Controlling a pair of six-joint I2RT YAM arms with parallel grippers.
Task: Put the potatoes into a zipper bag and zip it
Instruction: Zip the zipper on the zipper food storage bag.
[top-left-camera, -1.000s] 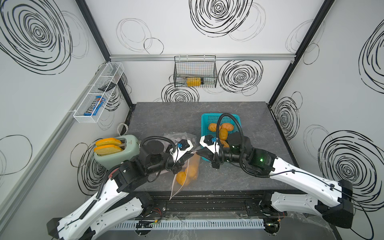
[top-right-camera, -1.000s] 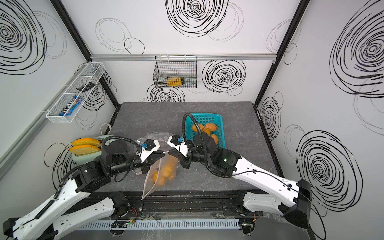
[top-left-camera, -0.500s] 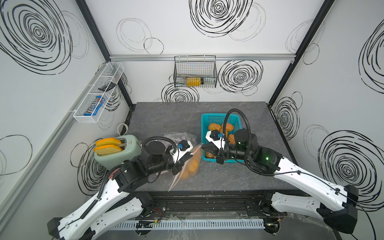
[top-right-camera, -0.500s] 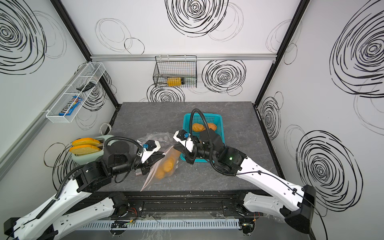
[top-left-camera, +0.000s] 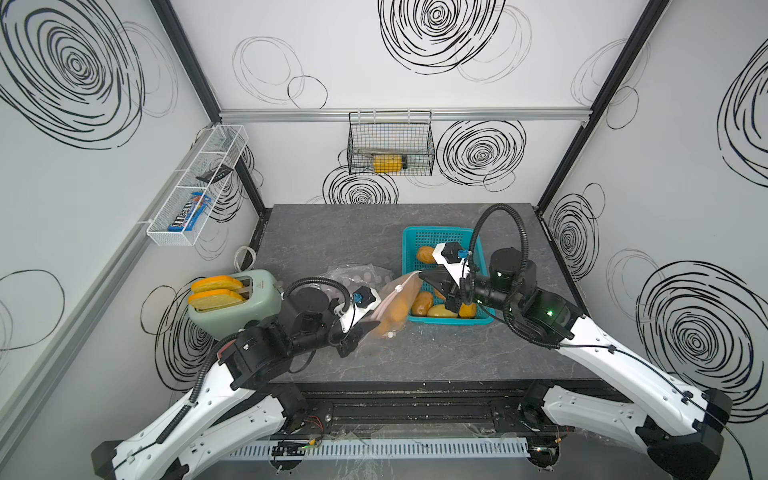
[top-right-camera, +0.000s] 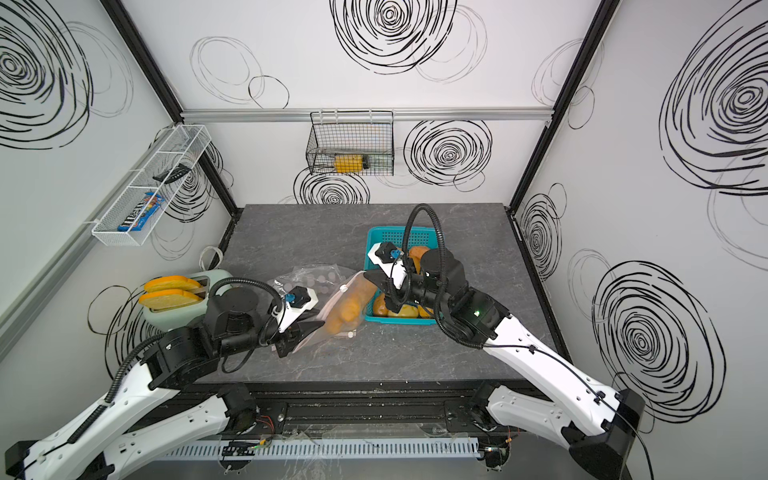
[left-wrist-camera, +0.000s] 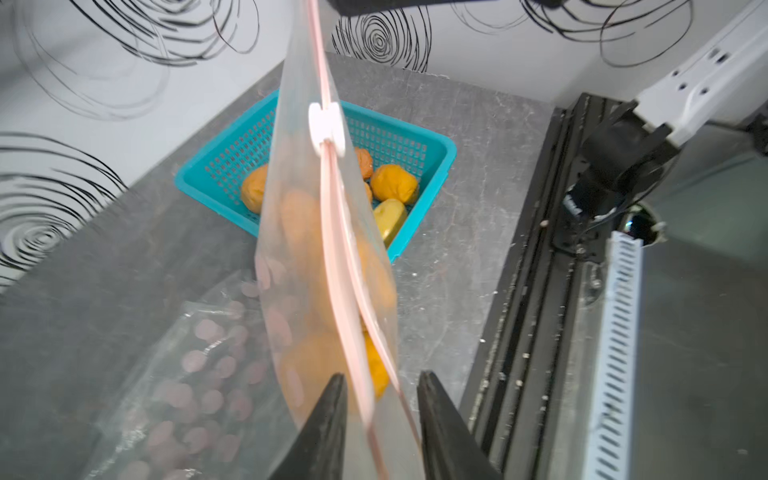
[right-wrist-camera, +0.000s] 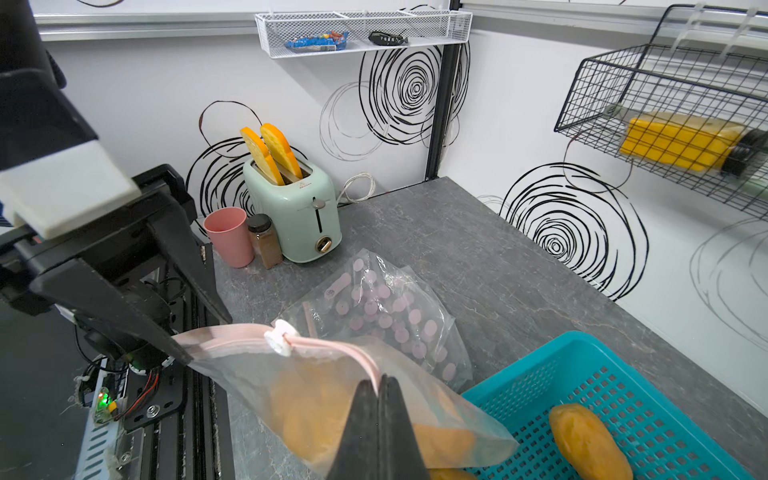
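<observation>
A clear zipper bag (top-left-camera: 395, 307) (top-right-camera: 347, 309) with a pink zip strip and several orange potatoes inside stretches between my two grippers, beside a teal basket (top-left-camera: 478, 249). The right gripper (right-wrist-camera: 377, 380) (top-left-camera: 424, 276) is shut on the bag's zip strip at the basket end. At the bag's other end the left gripper (left-wrist-camera: 380, 376) (top-left-camera: 361, 330) is open, the strip running loose between its fingers. The white slider (left-wrist-camera: 326, 129) (right-wrist-camera: 282, 336) sits partway along the strip. More potatoes (left-wrist-camera: 392, 183) (right-wrist-camera: 586, 440) lie in the basket.
A mint toaster (top-left-camera: 237, 299) holding two toast slices stands at the left, with a pink cup (right-wrist-camera: 230, 235) and a spice jar (right-wrist-camera: 264, 241) beside it. A second bag with pink dots (top-left-camera: 357, 276) lies behind the held one. A black wire basket (top-left-camera: 390, 143) hangs on the back wall.
My right gripper has pulled its end of the bag rightward to the basket, lifting the bag off the table's front edge. My left gripper's jaws have opened.
</observation>
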